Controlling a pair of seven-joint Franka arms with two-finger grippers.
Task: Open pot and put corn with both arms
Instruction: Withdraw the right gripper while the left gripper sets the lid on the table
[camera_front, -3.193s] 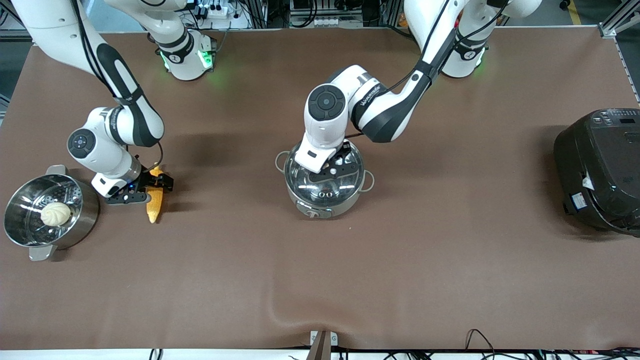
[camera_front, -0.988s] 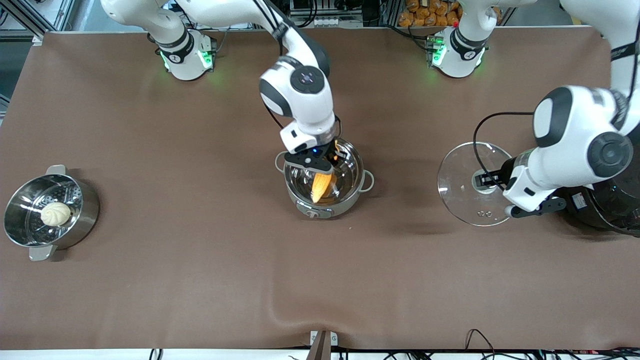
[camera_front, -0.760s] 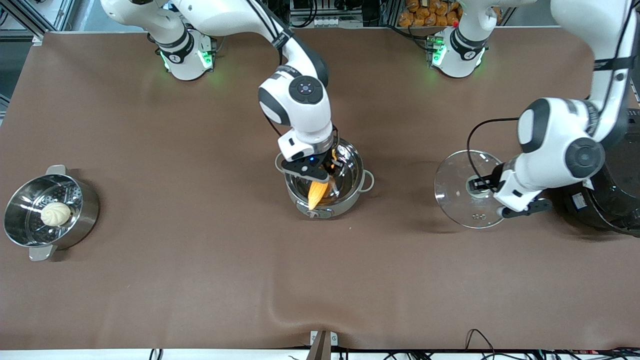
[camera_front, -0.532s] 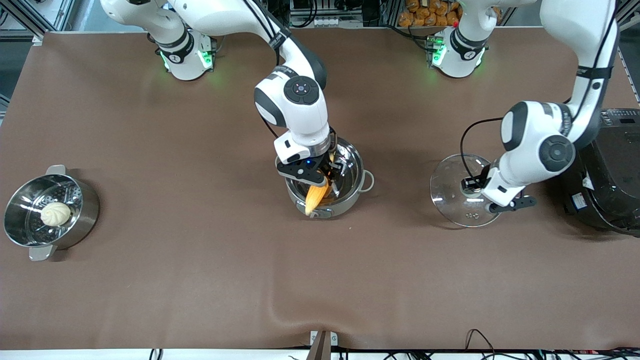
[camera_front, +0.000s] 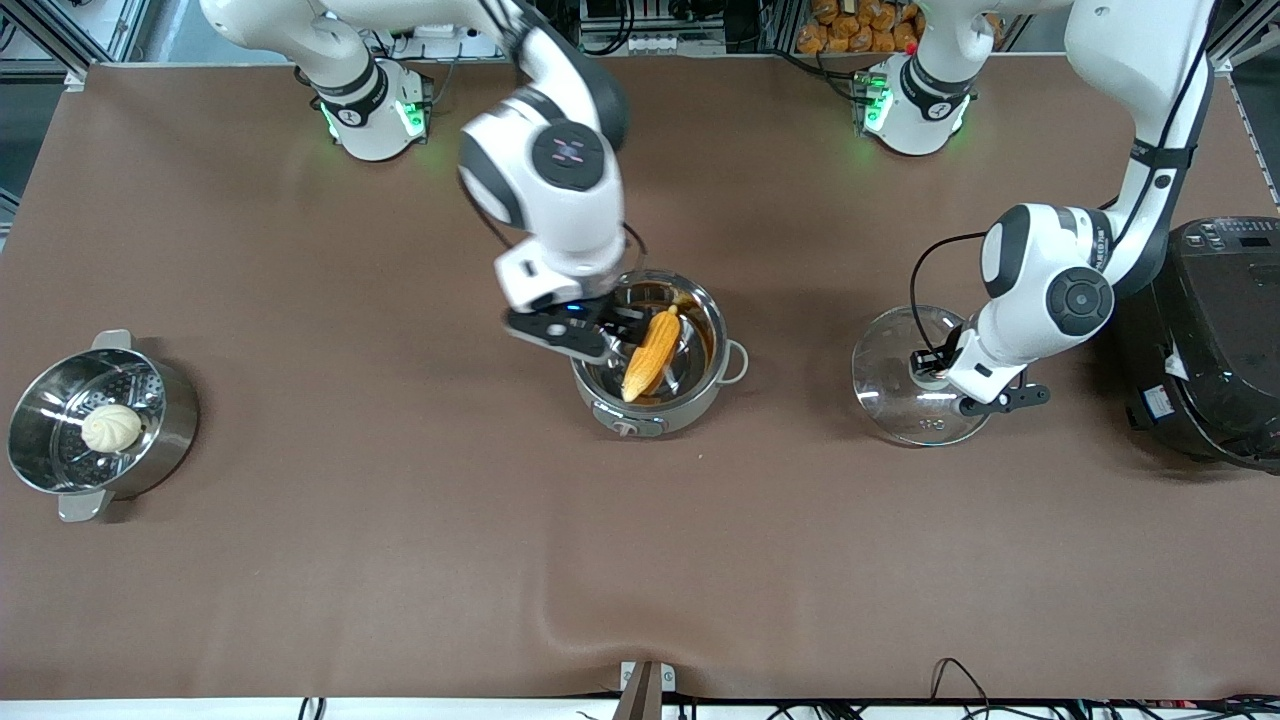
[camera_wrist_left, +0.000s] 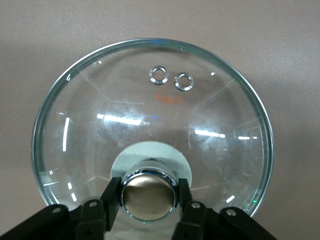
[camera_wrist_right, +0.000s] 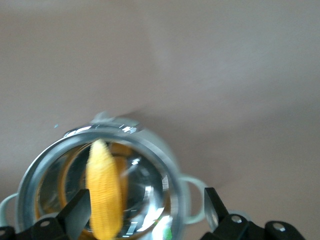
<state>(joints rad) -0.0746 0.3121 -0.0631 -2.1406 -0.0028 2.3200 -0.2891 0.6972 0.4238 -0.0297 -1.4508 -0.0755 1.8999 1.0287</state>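
The steel pot (camera_front: 714, 325) stands open mid-table. The yellow-orange corn (camera_front: 652, 352) lies slanted inside it, its tip toward the front camera. My right gripper (camera_front: 612, 333) is open and empty over the pot's rim on the right arm's side. The right wrist view shows its fingers spread wide (camera_wrist_right: 146, 206) above the corn (camera_wrist_right: 104, 190) in the pot (camera_wrist_right: 156, 151). My left gripper (camera_front: 935, 362) is shut on the copper knob (camera_wrist_left: 149, 194) of the glass lid (camera_front: 888, 400). It holds the lid low at the table between pot and rice cooker. The lid fills the left wrist view (camera_wrist_left: 150, 110).
A steel steamer pot (camera_front: 45, 478) holding a white bun (camera_front: 111, 427) stands at the right arm's end of the table. A big black rice cooker (camera_front: 1200, 340) stands at the left arm's end, close beside the left arm's wrist.
My right gripper has opened, let go of the corn and drawn up and aside; the corn now lies in the pot. My left gripper has brought the lid lower and away from the pot, toward the rice cooker.
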